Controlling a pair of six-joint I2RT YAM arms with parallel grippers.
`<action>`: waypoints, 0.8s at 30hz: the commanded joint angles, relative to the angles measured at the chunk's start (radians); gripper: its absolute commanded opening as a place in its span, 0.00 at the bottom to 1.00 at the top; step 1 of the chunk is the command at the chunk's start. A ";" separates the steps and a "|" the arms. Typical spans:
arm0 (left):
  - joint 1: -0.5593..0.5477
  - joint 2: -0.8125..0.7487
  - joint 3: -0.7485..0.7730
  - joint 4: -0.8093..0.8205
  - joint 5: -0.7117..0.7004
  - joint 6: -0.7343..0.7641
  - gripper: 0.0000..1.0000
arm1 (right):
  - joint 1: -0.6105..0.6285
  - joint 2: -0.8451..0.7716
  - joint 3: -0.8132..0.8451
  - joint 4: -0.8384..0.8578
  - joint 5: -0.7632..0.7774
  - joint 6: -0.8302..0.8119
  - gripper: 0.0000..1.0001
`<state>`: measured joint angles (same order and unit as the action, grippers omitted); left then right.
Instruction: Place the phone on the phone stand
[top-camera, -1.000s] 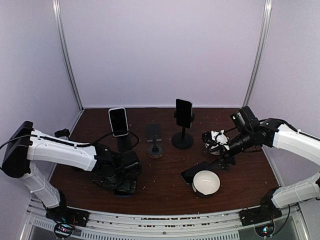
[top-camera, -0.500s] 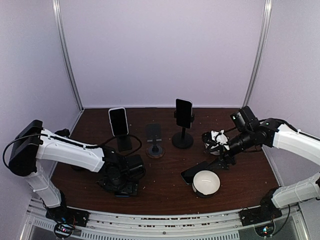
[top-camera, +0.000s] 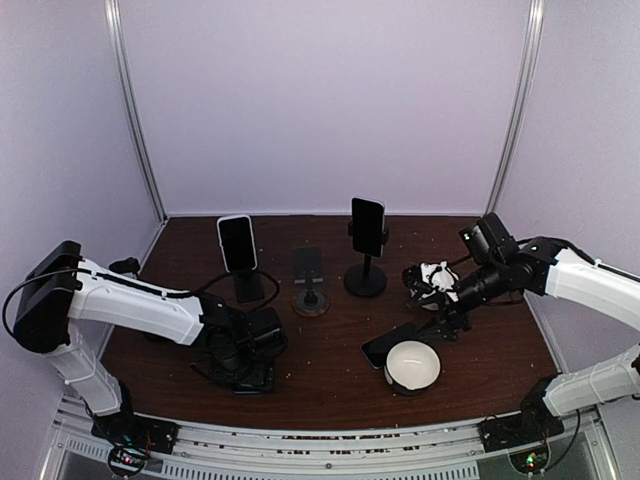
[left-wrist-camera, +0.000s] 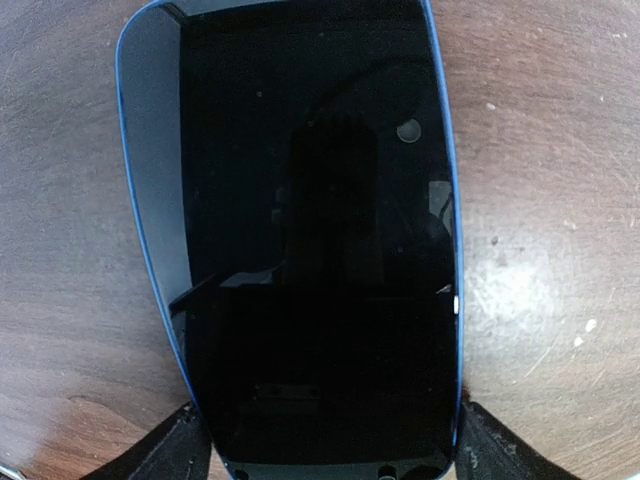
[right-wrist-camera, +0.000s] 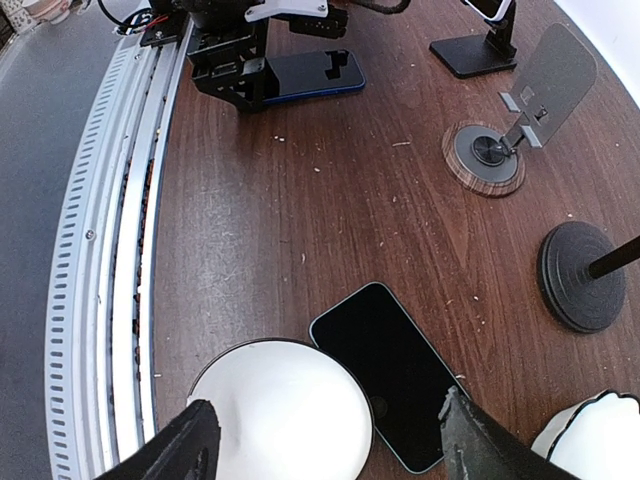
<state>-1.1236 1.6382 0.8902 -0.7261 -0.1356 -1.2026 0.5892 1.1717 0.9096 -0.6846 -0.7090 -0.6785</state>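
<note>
A blue-edged phone (left-wrist-camera: 310, 230) lies flat, screen up, on the brown table near the front left; it also shows in the right wrist view (right-wrist-camera: 315, 75). My left gripper (left-wrist-camera: 328, 430) (top-camera: 240, 362) is low over it and open, with one finger (left-wrist-camera: 180, 445) close to each long edge at the phone's near end. The empty phone stand (top-camera: 308, 268) with a round wooden base stands mid-table (right-wrist-camera: 550, 70). My right gripper (right-wrist-camera: 327, 400) (top-camera: 440, 315) is open and empty, above a second dark phone (right-wrist-camera: 390, 365) that lies flat.
A white bowl (top-camera: 412, 365) sits against the second phone (top-camera: 385, 347). Two other stands hold phones upright: a white-edged one (top-camera: 238, 243) at back left and a black one (top-camera: 367, 226) at back centre. A white patterned cup (top-camera: 433, 278) is at the right.
My left arm has shifted a little to the right and settled lower over the blue-edged phone, hiding more of it from above. The right arm has not moved.
</note>
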 joint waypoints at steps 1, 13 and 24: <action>0.007 0.048 -0.055 -0.020 0.055 0.021 0.86 | 0.008 -0.003 -0.003 -0.001 0.013 -0.007 0.78; 0.021 0.016 -0.066 -0.048 0.023 0.055 0.64 | 0.012 -0.006 -0.002 -0.001 0.011 -0.009 0.78; -0.007 -0.061 0.025 -0.171 -0.150 0.343 0.00 | 0.014 0.002 0.004 -0.005 -0.007 0.000 0.79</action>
<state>-1.1252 1.6127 0.8917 -0.8192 -0.2024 -1.0054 0.5964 1.1721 0.9096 -0.6846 -0.7094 -0.6811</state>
